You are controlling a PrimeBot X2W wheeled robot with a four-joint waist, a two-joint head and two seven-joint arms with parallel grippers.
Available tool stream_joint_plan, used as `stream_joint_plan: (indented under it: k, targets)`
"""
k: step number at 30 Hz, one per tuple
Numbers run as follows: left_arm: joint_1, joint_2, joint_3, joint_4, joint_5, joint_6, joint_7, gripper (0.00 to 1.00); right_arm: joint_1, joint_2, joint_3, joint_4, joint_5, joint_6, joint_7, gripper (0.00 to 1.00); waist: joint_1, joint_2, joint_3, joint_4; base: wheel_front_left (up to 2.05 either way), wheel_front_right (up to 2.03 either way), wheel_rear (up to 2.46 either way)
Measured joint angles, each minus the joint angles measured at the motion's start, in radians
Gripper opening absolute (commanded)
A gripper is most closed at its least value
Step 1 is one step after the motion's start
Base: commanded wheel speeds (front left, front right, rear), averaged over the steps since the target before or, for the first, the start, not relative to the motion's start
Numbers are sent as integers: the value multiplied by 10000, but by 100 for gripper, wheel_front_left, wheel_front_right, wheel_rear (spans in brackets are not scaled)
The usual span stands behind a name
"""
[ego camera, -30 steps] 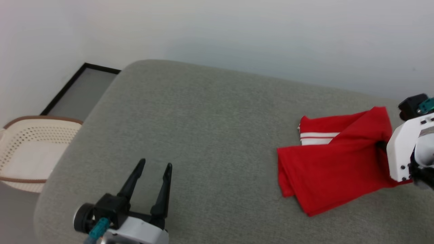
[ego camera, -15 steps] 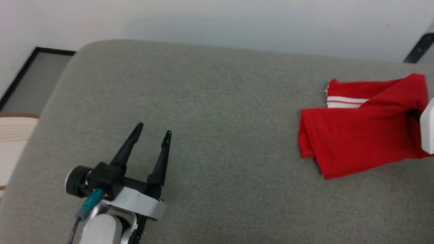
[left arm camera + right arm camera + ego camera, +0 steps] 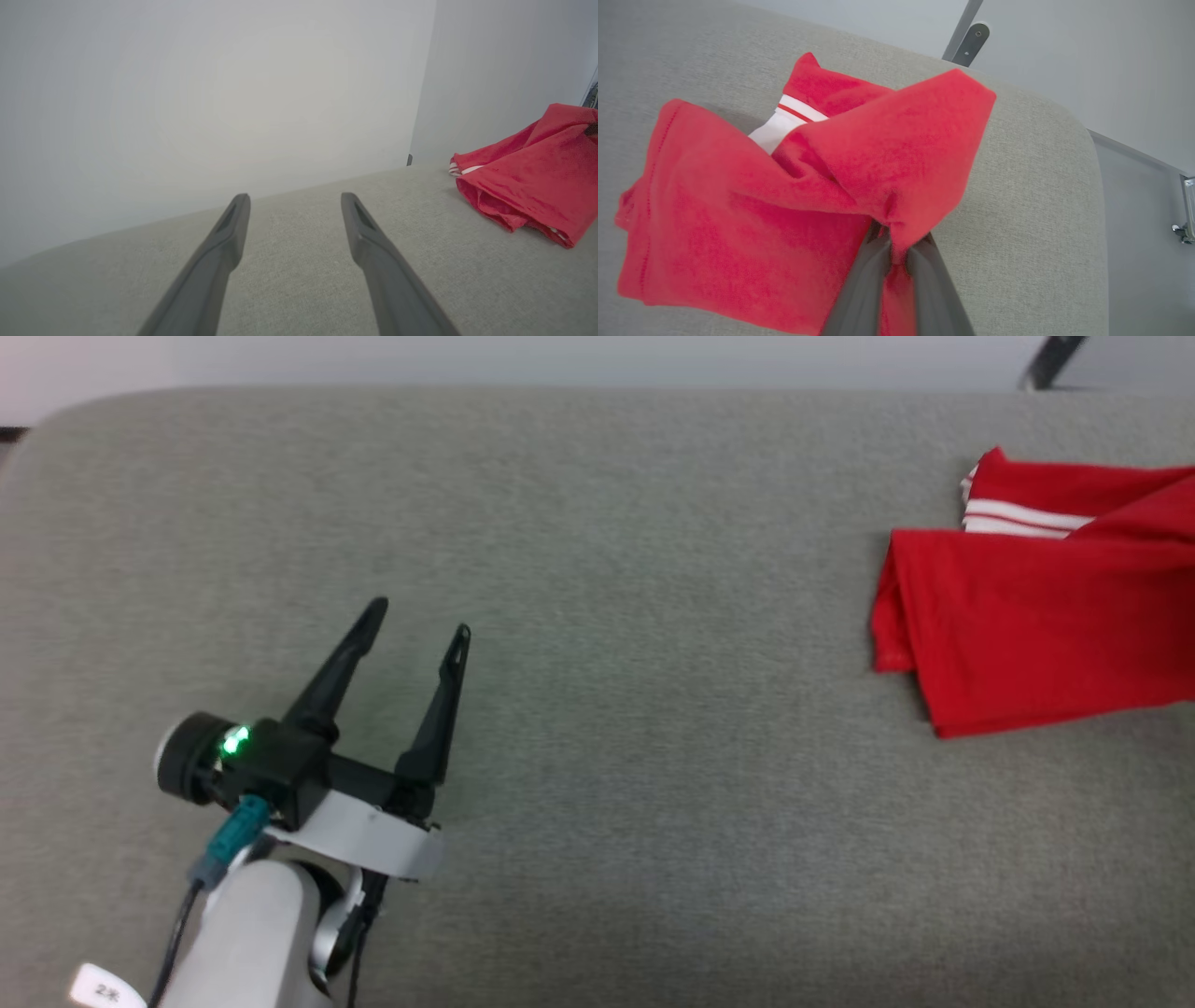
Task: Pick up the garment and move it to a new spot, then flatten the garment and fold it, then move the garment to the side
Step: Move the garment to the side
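Note:
The garment [image 3: 1036,616] is a folded red shirt with a white, red-striped sleeve edge showing, lying at the right end of the grey cushioned surface [image 3: 597,523]. In the right wrist view my right gripper [image 3: 896,242] is shut on a raised fold of the garment [image 3: 887,154], lifting that part off the cushion. The garment [image 3: 528,186] also shows at the right of the left wrist view. My left gripper [image 3: 417,619] hovers open and empty over the cushion's left part, far from the shirt, its two fingers [image 3: 224,242] spread apart. No lettering shows on the garment.
A pale wall stands behind the cushion. Beyond the cushion's far right corner a metal leg or bracket [image 3: 969,37] stands against the wall, over grey floor [image 3: 1139,224]. Bare cushion stretches between my left gripper and the garment.
The head camera has swung right and down, so the basket and left floor have left the picture. The garment's gripped edge has slid out past the right border, along with my right wrist.

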Motion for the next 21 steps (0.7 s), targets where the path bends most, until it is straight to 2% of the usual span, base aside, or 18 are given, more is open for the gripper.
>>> stream_joint_plan:
  k: [21]
  targets:
    - [-682,596,-136,-232,132,0,0,100,-987,-1220,320,-259,180,0,-380,0,0,0,1489,-1895,0,0,0]
